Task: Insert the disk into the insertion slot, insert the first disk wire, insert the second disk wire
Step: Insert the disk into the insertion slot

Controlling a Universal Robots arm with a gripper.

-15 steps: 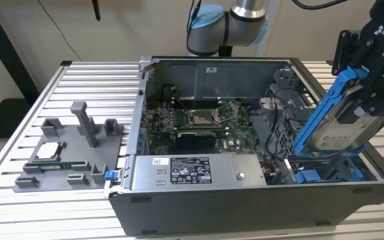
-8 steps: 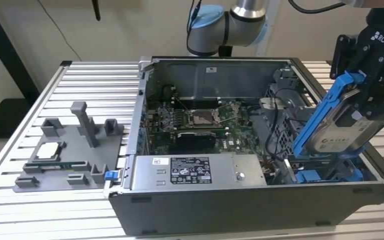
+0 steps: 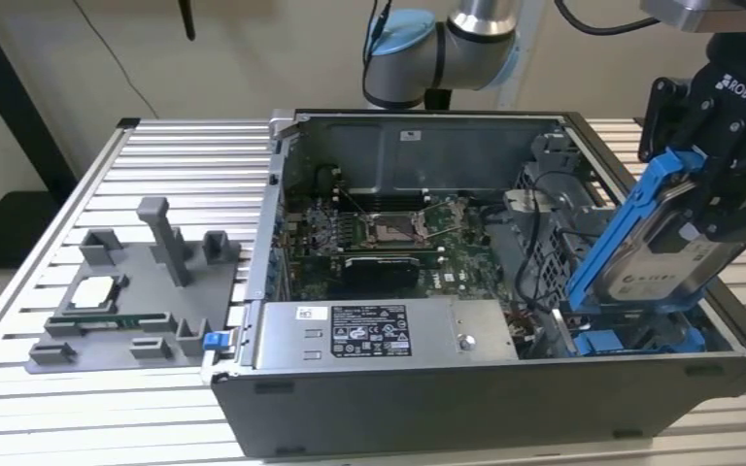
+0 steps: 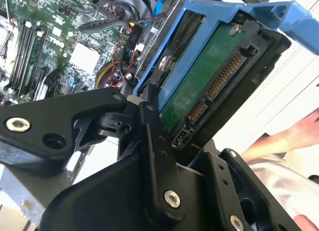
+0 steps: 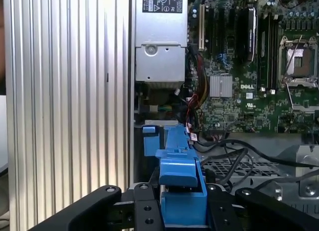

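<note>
Clamping the disk (image 3: 659, 260), the end effector (image 3: 707, 199) holds it tilted — lower end at the insertion slot (image 3: 632, 342).

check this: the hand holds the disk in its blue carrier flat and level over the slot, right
Not level. The exterior view shows the hand holding the disk in its blue carrier steeply tilted over the insertion slot, lower end nearest it.

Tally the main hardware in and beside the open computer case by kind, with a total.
Disk in blue carrier, clamped in the gripper: 1
Power-supply box: 1
Motherboard: 1
Grey parts fixture beside the case: 1
Total: 4
</note>
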